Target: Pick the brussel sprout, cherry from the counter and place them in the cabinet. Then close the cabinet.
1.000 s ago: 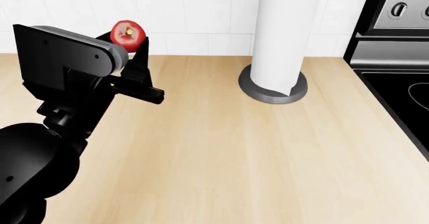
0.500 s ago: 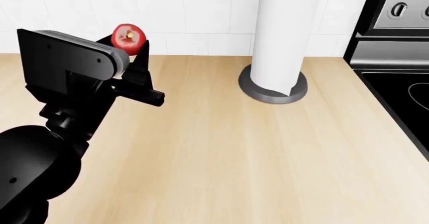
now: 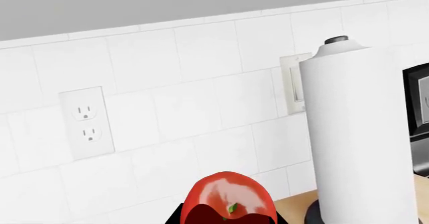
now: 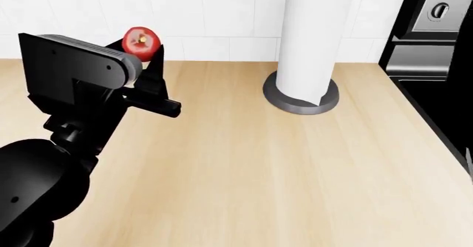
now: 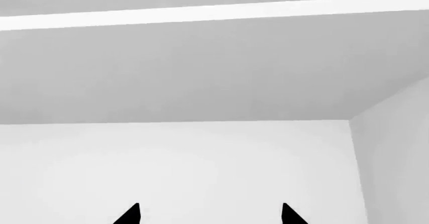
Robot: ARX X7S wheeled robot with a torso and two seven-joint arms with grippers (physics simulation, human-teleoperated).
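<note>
Beige wood grain ran across the counter, the broadest surface in our head view, with white tiled wall behind it and the edge of a black stove at the far right. On the counter near the wall stood a tall white paper towel roll on a grey round base. Our left arm filled the near left of that view, black and bulky, raised well above the counter. Our left gripper pointed toward the wall, its fingers pinched on the cherry, which sat held in the air in front of the tiles, clear of the counter. From the left wrist camera the cherry appeared glossy red with a small pale dimple, clasped between the dark fingers; a wall outlet and the paper towel roll showed beyond it. Our right gripper faced a plain white interior, and only its two black fingertips showed, spread well apart with nothing between them. We could not see the brussel sprout in any view.
</note>
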